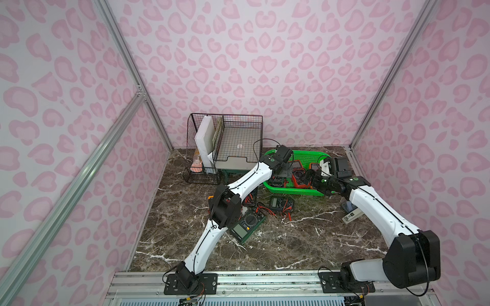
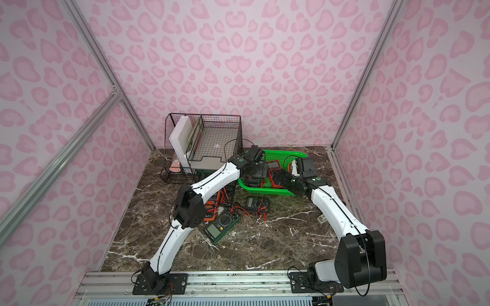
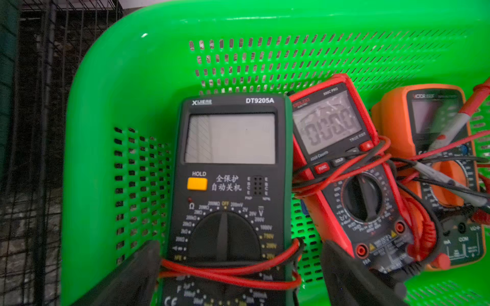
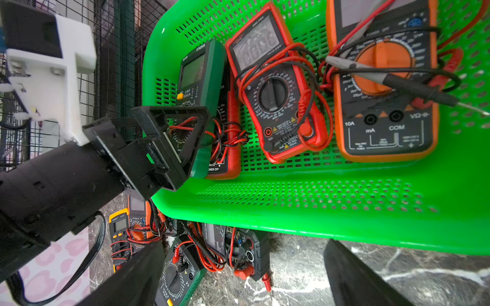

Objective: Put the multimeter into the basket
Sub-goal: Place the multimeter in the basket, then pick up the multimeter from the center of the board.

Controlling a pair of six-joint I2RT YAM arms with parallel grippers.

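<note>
One green multimeter [image 3: 228, 185] lying in basket [image 3: 106, 106] | left claw [image 3: 238, 246] — spread, straddling it, released | right claw [image 4: 244, 242] — spread wide, empty

Your stock by colour: basket [image 3: 106, 132], bright green, slot-perforated. Multimeter [image 3: 228, 172], dark green case, black face, yellow button. Second meter [image 3: 360, 201], red; third meter [image 3: 392, 119], orange. Leads [image 3: 228, 274], red and black. Table [image 1: 291, 238], brown marble, white veins. Walls [image 1: 265, 53], pink leopard spots on paler pink.
</note>
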